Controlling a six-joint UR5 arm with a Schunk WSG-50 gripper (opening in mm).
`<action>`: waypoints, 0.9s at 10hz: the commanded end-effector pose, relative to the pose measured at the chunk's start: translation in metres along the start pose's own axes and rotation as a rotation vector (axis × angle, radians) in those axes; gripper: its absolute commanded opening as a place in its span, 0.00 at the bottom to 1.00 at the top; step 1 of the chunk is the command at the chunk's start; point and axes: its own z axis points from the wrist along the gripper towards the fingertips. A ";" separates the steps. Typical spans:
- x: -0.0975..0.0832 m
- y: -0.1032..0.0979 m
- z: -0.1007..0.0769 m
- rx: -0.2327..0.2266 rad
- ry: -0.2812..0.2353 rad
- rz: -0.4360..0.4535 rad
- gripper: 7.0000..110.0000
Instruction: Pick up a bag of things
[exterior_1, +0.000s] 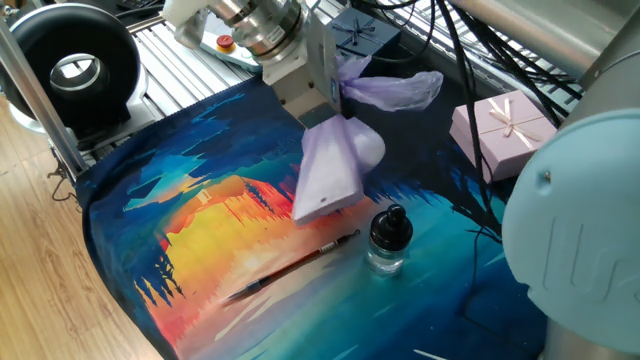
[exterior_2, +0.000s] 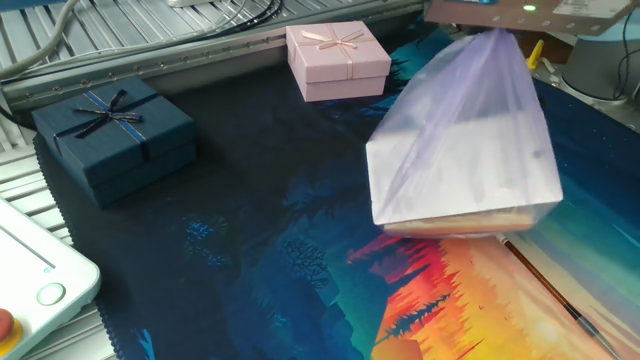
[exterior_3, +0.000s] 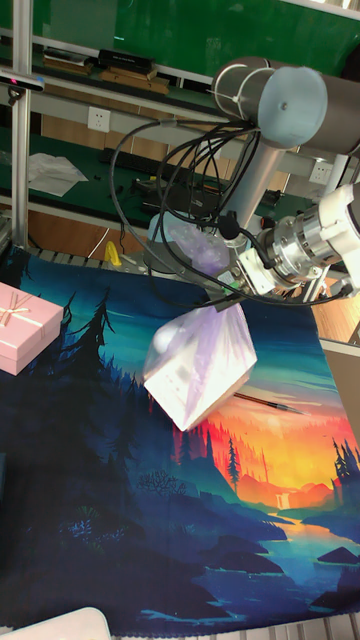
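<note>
The jaws (exterior_1: 335, 85) were clenched on the knot of the bag (exterior_1: 335, 170). The bag hung below them, up off the counter (exterior_1: 200, 240). It was tilted, with one corner lower than the rest. The loose ends of the knot flared out to the side of the jaws. A whitish block sat inside the bag and filled its bottom.

In one fixed view, going from left to right, a black round thing (exterior_1: 70, 65) stood off the counter by the edge. Next came a white box with a red button (exterior_1: 222, 40), partly behind the arm. Then came the bag in the middle. A thin brush (exterior_1: 290, 265) lay flat on the painted cloth (exterior_1: 150, 170) below the bag. A little glass bottle (exterior_1: 388, 240) with a black cap stood upright just beside the brush tip, near the low corner of the bag but apart from it. A pink box (exterior_1: 500, 130) with a bow sat further right, well apart from the bag.

In the other fixed view, a navy box (exterior_2: 115, 135) with a ribbon sat far left on the dark part of the cloth. The pink box sat behind the bag. The bag hid part of the brush.
</note>
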 end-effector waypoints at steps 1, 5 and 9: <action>0.003 0.005 -0.006 -0.035 -0.025 -0.007 0.00; -0.010 0.015 -0.016 -0.090 -0.128 0.014 0.00; -0.023 0.021 -0.028 -0.140 -0.231 0.021 0.00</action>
